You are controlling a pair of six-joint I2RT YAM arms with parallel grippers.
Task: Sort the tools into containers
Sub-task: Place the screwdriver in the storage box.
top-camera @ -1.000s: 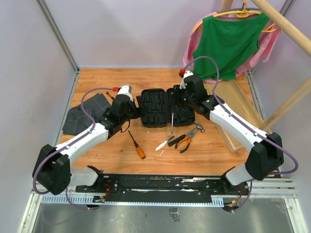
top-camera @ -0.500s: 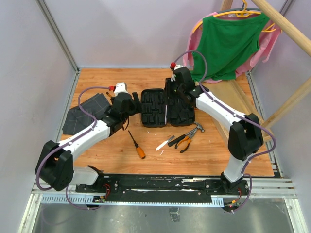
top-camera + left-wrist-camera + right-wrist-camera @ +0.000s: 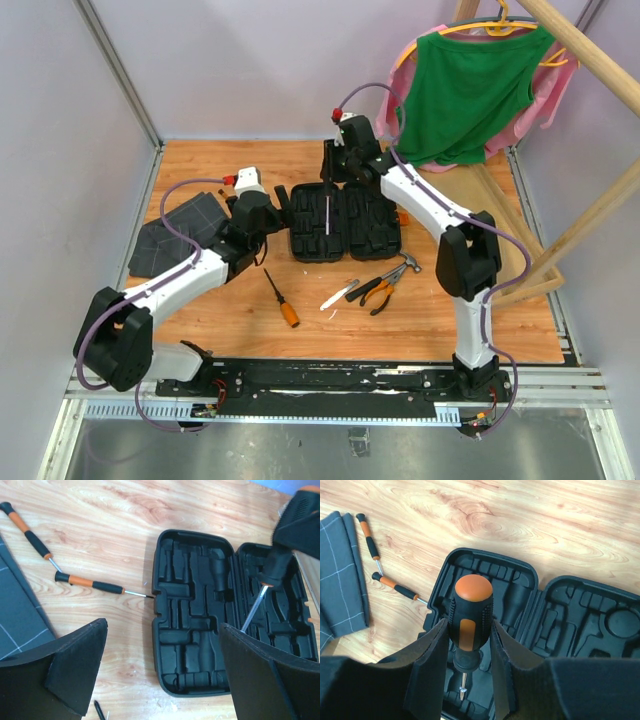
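**Q:** Wooden table (image 3: 440,320): how far along is the sorting?

**A:** Early, by my read. The open tool case (image 3: 195,610) sits under the right hand (image 3: 469,645), and its visible slots are bare. That hand pinches an orange-black screwdriver (image 3: 470,615), tip down over the case. The left hand (image 3: 162,630) is spread and holds nothing; the case lies just ahead of it.

**Q:** What is left?

**A:** The pliers (image 3: 380,292), the hammer (image 3: 408,262) and an orange-handled screwdriver (image 3: 284,305) lie behind both hands. Two thin screwdrivers (image 3: 95,583) lie ahead of the left hand, to its left.
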